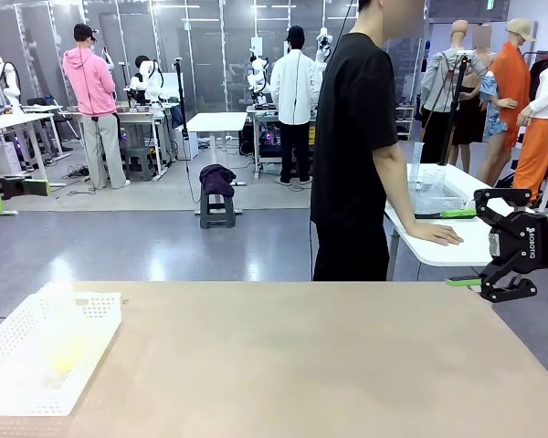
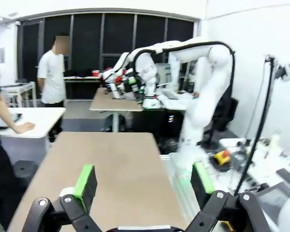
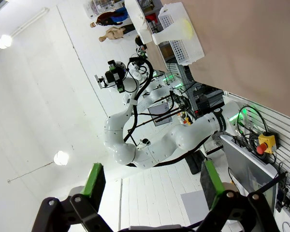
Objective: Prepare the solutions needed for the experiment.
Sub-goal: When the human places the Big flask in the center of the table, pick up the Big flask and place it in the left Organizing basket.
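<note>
The solutions (image 1: 62, 360), a pale yellow-green tint in a frosted flask (image 1: 59, 333), are seen inside a white perforated basket (image 1: 9, 365) at the table's (image 1: 301, 365) near-left corner. In the right wrist view the same basket (image 3: 186, 46) and yellow tint (image 3: 186, 26) are shown far off at the table end. Flask is prob. kept in the basket so it can't tip or roll; detail is blurred, so stopper or fill level can't be told.

R gripper (image 1: 504, 245) is held off the table's right edge, jaws wide apart, nothing between them. L gripper (image 2: 144, 181) is seen in its own wrist view, green pads (image 2: 86, 181) spread fully, nothing gripped, pointed along the bare tabletop (image 2: 121, 169).

A person (image 1: 356, 146) is stood at the far side, one hand (image 1: 436, 234) resting on a white side table (image 1: 457, 242). Nothing lies betw. basket and either arm; the basket wall is judged the main obstacle to a side grasp, so approach from above is likely needed.
</note>
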You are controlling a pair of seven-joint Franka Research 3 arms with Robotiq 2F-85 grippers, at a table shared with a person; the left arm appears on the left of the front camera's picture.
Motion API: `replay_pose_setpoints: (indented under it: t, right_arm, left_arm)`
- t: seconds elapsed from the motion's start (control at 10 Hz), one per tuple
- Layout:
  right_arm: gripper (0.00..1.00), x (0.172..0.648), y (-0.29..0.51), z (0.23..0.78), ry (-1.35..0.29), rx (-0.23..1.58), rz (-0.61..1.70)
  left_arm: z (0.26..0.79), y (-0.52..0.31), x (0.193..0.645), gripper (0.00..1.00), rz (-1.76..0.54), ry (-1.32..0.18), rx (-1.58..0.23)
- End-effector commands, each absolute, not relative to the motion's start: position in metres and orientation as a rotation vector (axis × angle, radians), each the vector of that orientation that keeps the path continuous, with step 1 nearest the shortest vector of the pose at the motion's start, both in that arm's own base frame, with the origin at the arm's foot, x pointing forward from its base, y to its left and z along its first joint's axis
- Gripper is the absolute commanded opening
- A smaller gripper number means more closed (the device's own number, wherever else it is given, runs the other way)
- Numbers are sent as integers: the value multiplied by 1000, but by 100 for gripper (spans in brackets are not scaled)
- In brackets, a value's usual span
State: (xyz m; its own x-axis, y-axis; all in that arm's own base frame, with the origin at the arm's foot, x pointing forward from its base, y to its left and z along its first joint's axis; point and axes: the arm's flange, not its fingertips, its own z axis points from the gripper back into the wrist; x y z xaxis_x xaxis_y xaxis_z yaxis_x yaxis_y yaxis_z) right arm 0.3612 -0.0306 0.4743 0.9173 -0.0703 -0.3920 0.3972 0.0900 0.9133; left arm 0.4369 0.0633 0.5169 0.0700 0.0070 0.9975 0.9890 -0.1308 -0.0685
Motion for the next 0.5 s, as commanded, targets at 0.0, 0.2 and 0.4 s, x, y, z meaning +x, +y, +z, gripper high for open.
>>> replay_pose_setpoints:
  t: [0.0,0.2,0.4]
  right_arm:
    - [100,361,-31,476,276,1451,-363]
    - [100,361,-31,476,276,1451,-363]
    - [100,361,-31,476,276,1451,-363]
  left_arm:
    - [518,68,442,100,-1279,-1186,-1260]
    - [518,68,442,100,-1279,-1186,-1260]
    - [517,68,439,100,-1264,-1145,-1305]
